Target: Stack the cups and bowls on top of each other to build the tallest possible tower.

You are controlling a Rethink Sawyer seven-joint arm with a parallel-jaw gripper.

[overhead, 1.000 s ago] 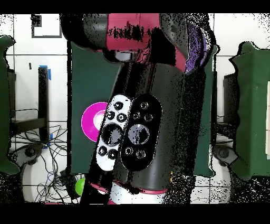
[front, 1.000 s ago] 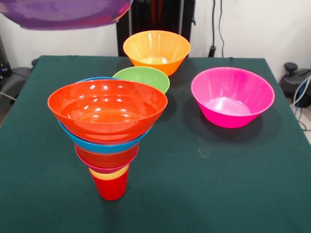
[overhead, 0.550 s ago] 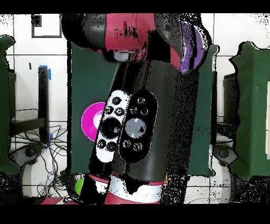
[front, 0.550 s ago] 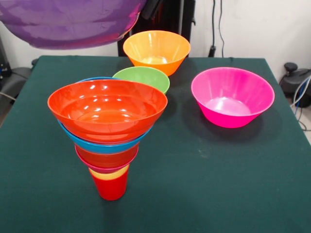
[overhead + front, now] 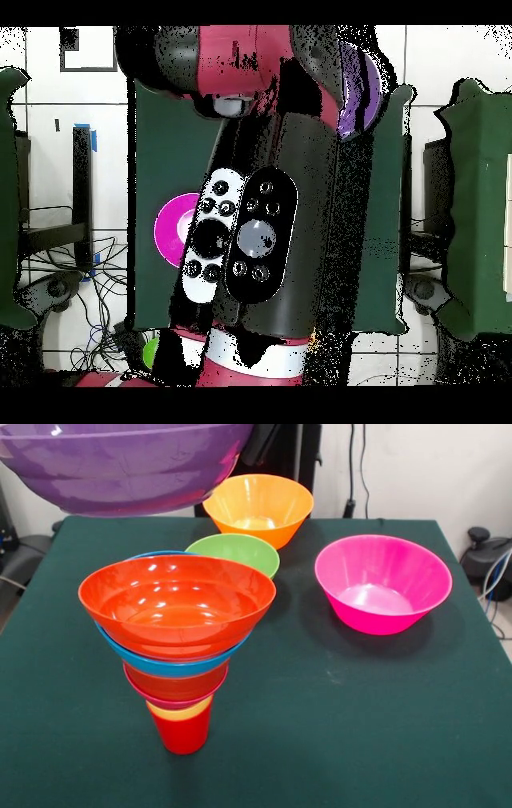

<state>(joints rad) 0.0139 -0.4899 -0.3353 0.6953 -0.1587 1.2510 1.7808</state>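
Purple bowl (image 5: 124, 466) hangs high above the tower (image 5: 178, 640) (red cup at its foot), clear of its orange-red top bowl (image 5: 177, 604). The pincer is clenched. Magenta-pink bowl (image 5: 382, 584) sits apart on the surface (image 5: 336, 728).

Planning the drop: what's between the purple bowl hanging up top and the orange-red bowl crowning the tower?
Nothing shows between them in the front view: purple bowl hangs clear above orange-red bowl, apart from it. Overhead, the arm hides that stretch.
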